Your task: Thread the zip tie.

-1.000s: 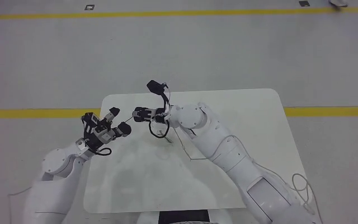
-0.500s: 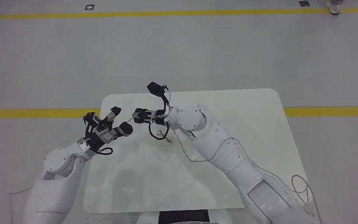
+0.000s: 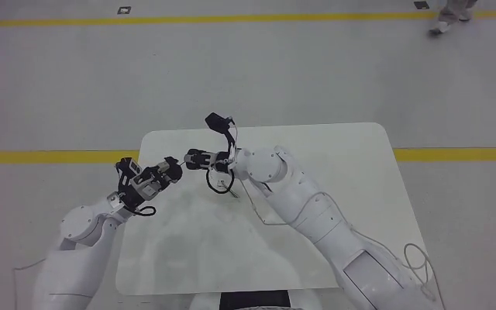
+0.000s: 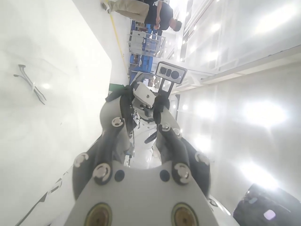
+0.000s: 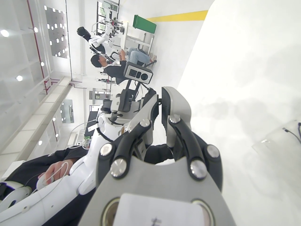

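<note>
1. This is a robotics lab in a large industrial hall: a glossy pale grey floor (image 3: pixel 310 70) crossed by painted yellow lines (image 3: pixel 248 17) spreads out far beyond both grippers
2. The workplace is a single white rounded-corner tabletop (image 3: pixel 349 155) on that open floor, beneath the left gripper (image 3: pixel 170 169) and the right gripper (image 3: pixel 188 160)
3. Far beyond the right gripper another white robot arm (image 5: pixel 98 39) stands at a bench, near a green panel (image 5: pixel 144 24)
4. Far beyond the left gripper, racks hold blue storage crates (image 4: pixel 141 58)
5. A high white ceiling carries a grid of bright lamps (image 5: pixel 56 34), well off to one side of the right gripper
</note>
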Robot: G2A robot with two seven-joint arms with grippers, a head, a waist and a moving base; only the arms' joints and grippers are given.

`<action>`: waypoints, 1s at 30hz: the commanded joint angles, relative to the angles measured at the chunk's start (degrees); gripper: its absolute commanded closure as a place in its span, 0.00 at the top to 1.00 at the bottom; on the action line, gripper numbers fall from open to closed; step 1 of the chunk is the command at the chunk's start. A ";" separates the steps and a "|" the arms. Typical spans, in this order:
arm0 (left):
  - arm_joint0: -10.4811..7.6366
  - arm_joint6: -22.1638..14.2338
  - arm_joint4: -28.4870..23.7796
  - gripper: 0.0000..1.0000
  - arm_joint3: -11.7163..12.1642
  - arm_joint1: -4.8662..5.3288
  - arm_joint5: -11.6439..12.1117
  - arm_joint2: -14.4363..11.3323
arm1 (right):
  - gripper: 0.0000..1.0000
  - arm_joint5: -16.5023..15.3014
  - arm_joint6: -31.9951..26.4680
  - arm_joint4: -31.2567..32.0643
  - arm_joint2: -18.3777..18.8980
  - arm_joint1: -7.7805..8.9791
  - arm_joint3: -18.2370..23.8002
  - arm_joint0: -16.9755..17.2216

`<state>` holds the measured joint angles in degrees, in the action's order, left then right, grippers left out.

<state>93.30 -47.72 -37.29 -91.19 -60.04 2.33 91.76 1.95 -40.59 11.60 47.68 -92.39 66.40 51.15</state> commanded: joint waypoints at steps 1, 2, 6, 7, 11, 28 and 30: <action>-0.01 0.15 0.00 0.16 0.02 0.02 -0.05 -0.03 | 0.00 -0.09 0.01 0.07 0.04 0.05 0.21 0.08; -0.01 0.21 -0.01 0.16 0.01 0.03 -0.08 -0.05 | 0.00 -0.12 0.04 0.08 0.07 0.07 0.30 0.13; -0.03 0.39 -0.15 0.14 0.06 0.07 -0.25 -0.11 | 0.00 -0.26 0.17 0.08 0.17 0.16 0.77 0.35; -0.05 0.45 -0.20 0.14 0.09 0.08 -0.30 -0.12 | 0.00 -0.34 0.09 0.03 0.16 0.18 0.94 0.40; -0.12 0.67 -0.36 0.15 0.22 0.11 -0.34 -0.15 | 0.00 -0.25 -0.04 -0.11 0.07 0.19 1.38 0.43; -0.43 0.09 -0.69 0.07 0.26 0.29 -0.38 -0.63 | 0.00 -0.11 -0.10 -0.96 -0.84 -0.09 0.51 -0.25; -0.45 0.09 -0.64 0.05 0.28 0.31 -0.37 -0.69 | 0.00 -0.14 -0.07 -1.03 -0.89 -0.11 0.42 -0.32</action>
<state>92.86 -47.63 -37.96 -90.92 -59.74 1.95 91.10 1.81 -40.67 10.59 46.81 -92.49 66.86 50.86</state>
